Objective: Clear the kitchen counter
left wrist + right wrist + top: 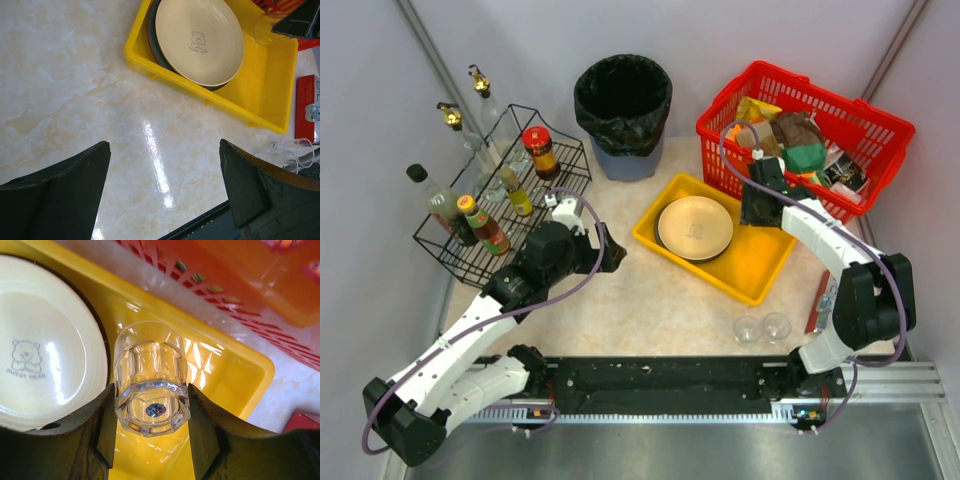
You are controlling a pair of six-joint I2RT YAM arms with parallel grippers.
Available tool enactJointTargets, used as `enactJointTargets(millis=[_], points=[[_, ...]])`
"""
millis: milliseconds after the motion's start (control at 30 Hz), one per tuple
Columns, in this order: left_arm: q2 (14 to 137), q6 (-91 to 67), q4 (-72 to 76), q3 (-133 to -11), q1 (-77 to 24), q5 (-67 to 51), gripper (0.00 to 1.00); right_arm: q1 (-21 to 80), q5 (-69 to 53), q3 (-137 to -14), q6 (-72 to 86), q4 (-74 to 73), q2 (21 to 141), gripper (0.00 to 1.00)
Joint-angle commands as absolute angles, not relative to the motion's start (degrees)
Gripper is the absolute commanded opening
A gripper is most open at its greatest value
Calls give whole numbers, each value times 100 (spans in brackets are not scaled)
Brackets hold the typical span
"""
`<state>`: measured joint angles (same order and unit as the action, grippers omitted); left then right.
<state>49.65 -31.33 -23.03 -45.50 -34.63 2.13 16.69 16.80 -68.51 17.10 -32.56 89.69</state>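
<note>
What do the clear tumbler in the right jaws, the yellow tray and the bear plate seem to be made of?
Clear tumbler: glass or hard plastic, glossy; one sees through it and its faceted base sparkles.
Yellow tray: moulded plastic, smooth and shiny, with a rounded rim.
Bear plate: probably glazed ceramic, possibly melamine; cream, glossy, printed bear.

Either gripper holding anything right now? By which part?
Right gripper holds a clear glass, fingers clamped on opposite sides near its thick base. Left gripper open, empty.

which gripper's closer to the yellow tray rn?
Right. The right gripper is over the yellow tray, shut on a clear glass. The left gripper, open, is over the kitchen counter left of it.
</note>
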Motion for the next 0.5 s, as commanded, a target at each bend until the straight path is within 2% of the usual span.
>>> enactJointTargets(millis=[0, 467], points=[[4887, -3041, -2048, -4535, -3445, 27, 93, 1687, 1521, -6662, 1696, -3542, 8394, 2], [4711, -3024, -2188, -4359, -3454, -193, 92, 2390, 1863, -6126, 1836, -3665, 8261, 5]])
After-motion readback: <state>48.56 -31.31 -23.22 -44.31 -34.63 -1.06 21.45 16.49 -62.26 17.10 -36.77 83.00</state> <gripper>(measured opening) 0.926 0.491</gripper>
